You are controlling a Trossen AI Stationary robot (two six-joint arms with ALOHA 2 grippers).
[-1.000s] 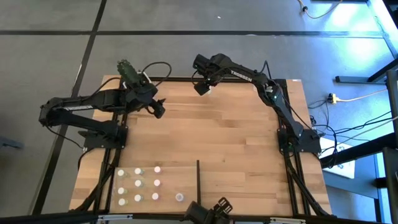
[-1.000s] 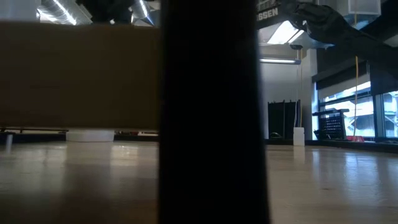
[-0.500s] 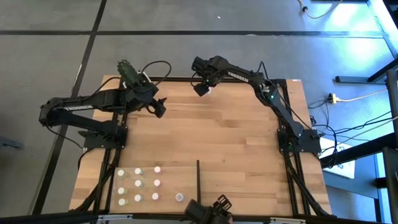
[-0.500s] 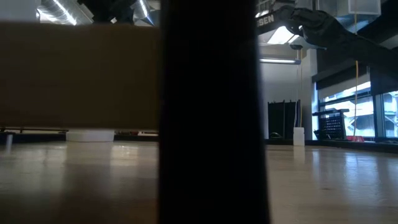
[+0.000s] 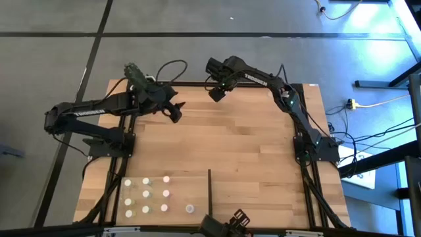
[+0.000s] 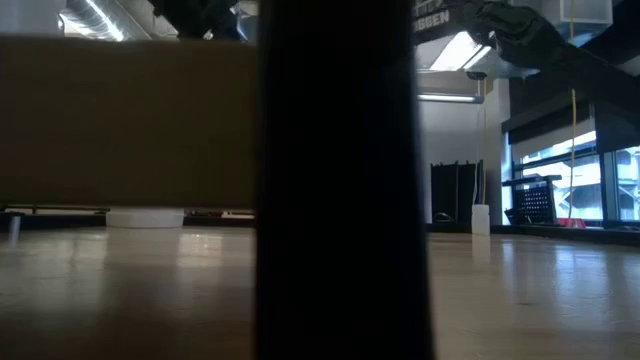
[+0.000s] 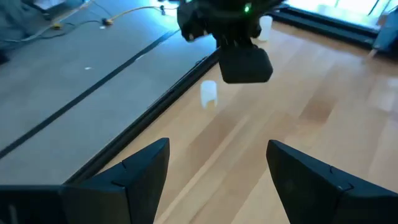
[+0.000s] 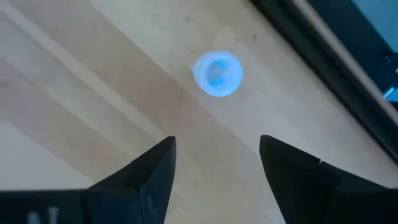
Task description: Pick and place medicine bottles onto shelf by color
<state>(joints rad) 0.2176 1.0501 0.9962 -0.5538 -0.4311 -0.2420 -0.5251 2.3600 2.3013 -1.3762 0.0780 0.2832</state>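
Both tools, open and empty, hover at the upper centre of the bench (image 5: 230,145): right tool (image 5: 217,94) directly above an upright bottle (image 8: 216,74), left tool (image 5: 175,113) nearby. Ten bottles (image 5: 146,195) stand on the shelf (image 5: 191,191), lower left, beside a black divider (image 5: 210,191).

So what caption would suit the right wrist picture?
Open right gripper poised above a white-capped bottle on the wooden tabletop.

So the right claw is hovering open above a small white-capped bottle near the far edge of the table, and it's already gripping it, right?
Not gripping. The right wrist view shows the right claw open above the small white-capped bottle, which stands free on the wooden tabletop near the far edge.
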